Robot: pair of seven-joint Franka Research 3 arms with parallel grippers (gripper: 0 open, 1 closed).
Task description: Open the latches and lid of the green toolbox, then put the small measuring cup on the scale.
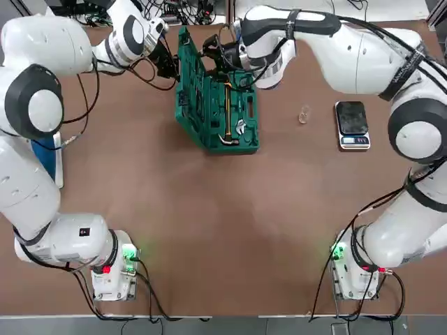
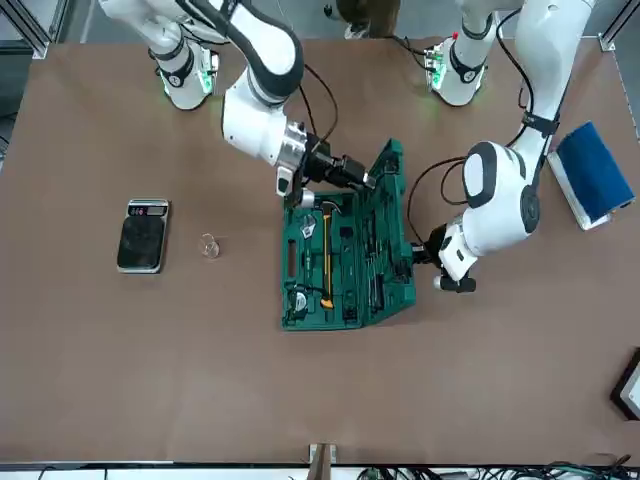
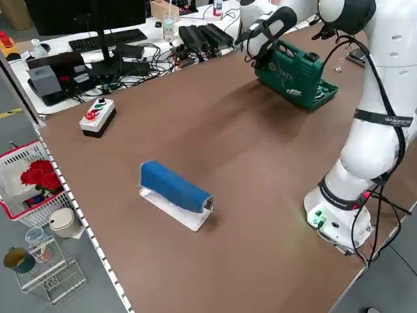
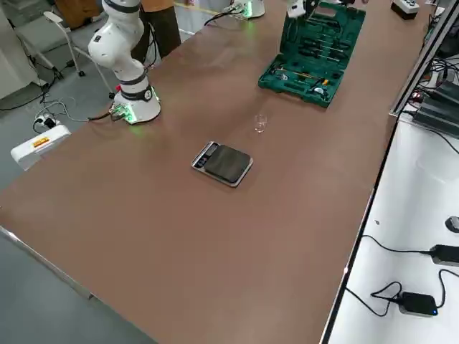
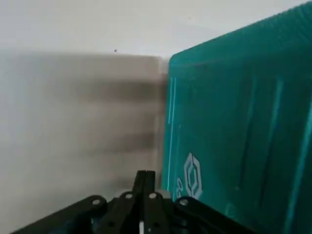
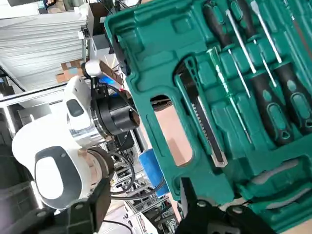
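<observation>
Green lid [image 1: 187, 73] raised, left gripper shut at its outer face.

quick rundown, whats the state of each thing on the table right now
green toolbox: open, base flat on the table, tools in their slots
lid: raised, standing near upright
small measuring cup: on the table between toolbox and scale, not on the scale
scale: plate bare
left claw: shut, at the lid's outer face
right claw: at the lid's top edge by the handle cutout
</observation>
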